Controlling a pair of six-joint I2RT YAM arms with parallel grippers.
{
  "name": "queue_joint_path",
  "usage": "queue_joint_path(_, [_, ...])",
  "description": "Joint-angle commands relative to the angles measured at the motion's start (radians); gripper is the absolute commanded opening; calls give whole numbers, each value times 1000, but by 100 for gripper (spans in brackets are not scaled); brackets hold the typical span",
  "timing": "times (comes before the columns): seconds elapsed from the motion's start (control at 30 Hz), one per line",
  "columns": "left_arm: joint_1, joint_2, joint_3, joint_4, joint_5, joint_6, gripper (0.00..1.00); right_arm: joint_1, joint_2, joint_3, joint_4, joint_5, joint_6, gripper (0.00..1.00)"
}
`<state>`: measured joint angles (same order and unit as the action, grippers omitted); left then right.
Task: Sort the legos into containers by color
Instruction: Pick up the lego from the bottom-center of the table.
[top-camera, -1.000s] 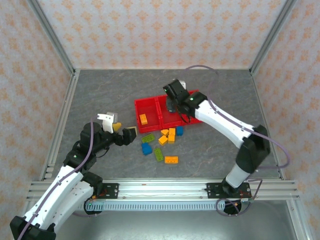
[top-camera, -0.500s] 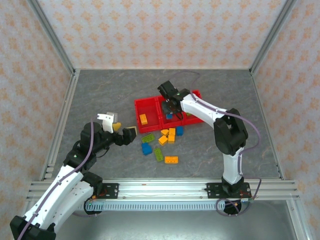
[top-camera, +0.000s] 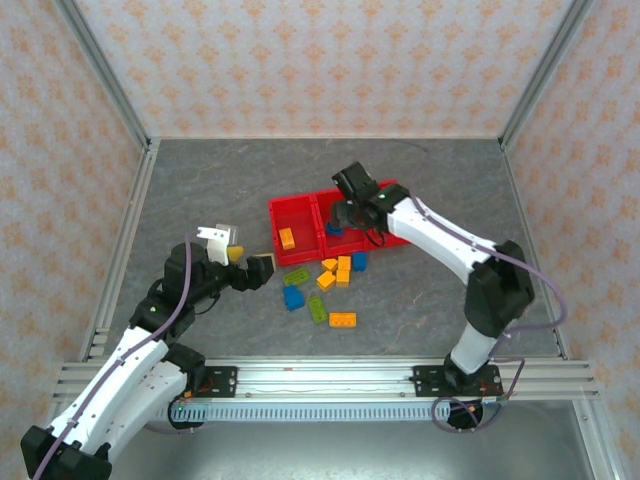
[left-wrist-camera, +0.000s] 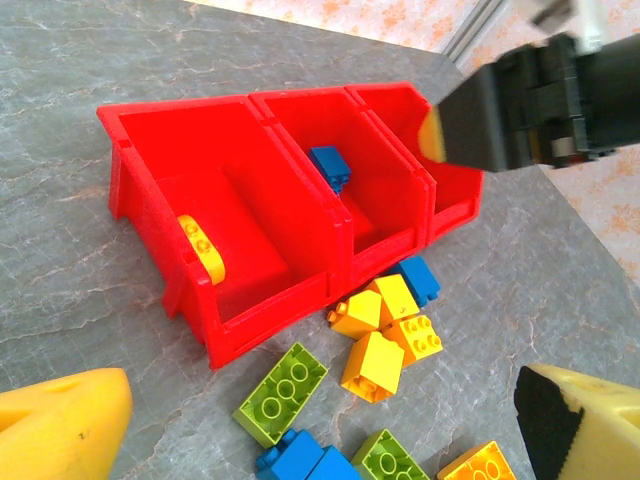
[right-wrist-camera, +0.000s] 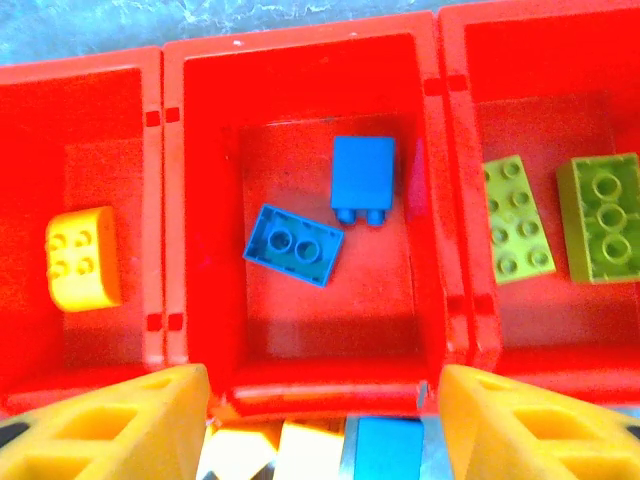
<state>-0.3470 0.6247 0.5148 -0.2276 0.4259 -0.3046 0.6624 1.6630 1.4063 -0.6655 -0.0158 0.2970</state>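
Note:
The three joined red containers (right-wrist-camera: 300, 380) lie under my right gripper (right-wrist-camera: 325, 432), which hangs open and empty over the middle bin's near wall. That bin holds two blue legos (right-wrist-camera: 295, 245). An orange-yellow brick (right-wrist-camera: 82, 258) lies in the left bin and two lime green bricks (right-wrist-camera: 517, 232) in the right one. In the top view the right gripper (top-camera: 346, 213) is over the containers (top-camera: 272, 225). My left gripper (top-camera: 250, 265) is open and empty, left of the loose legos (top-camera: 343, 268). Its wrist view shows a green brick (left-wrist-camera: 282, 392), yellow bricks (left-wrist-camera: 375, 365) and a blue one (left-wrist-camera: 418, 278) on the table.
More loose bricks lie in front of the bins: a blue one (top-camera: 293, 297), a green one (top-camera: 317, 309) and an orange one (top-camera: 342, 320). The grey table is walled by aluminium posts and patterned panels. The right gripper's black body (left-wrist-camera: 510, 110) hangs above the bins in the left wrist view.
My right gripper has opened over the middle bin, where a blue brick now lies loose, and the arm has shifted slightly. The left arm has barely moved.

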Motion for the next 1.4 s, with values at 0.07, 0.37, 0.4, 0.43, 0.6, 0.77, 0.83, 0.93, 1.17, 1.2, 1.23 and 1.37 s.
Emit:
queue_joint_path(0.07, [-7, 9, 1, 15, -3, 10, 99, 45, -132, -146, -7, -62, 117, 65])
queue_joint_path(0.37, [-7, 3, 8, 2, -39, 10, 99, 307, -249, -245, -84, -19, -108, 73])
queue_joint_path(0.4, [-7, 0, 9, -1, -50, 11, 99, 333, -268, -256, -84, 50, -151, 74])
queue_joint_path(0.43, [-7, -3, 10, -3, -56, 10, 99, 342, -278, -262, -83, 74, -179, 74])
queue_joint_path(0.6, [-7, -22, 8, -1, -50, 12, 99, 435, -396, -404, 10, 100, -475, 77])
queue_joint_path(0.77, [-7, -29, 5, 4, -34, 13, 99, 443, -472, -546, 119, 5, -672, 81])
queue_joint_path(0.83, [-7, -31, 7, 2, -33, 13, 99, 448, -476, -594, 172, 7, -721, 82])
queue_joint_path(0.93, [-7, -43, 7, 1, -36, 16, 99, 451, -467, -644, 211, 42, -778, 83])
queue_joint_path(1.17, [-7, -74, 2, 5, -27, 15, 99, 460, -321, -628, 188, 10, -864, 81])
queue_joint_path(1.2, [-7, -75, 2, 5, -26, 16, 99, 460, -302, -623, 183, 8, -872, 80])
queue_joint_path(1.23, [-8, -77, 2, 5, -23, 15, 99, 463, -283, -619, 182, 11, -880, 79])
queue_joint_path(1.37, [-9, -84, 1, 8, -16, 16, 100, 466, -270, -627, 212, -32, -888, 79])
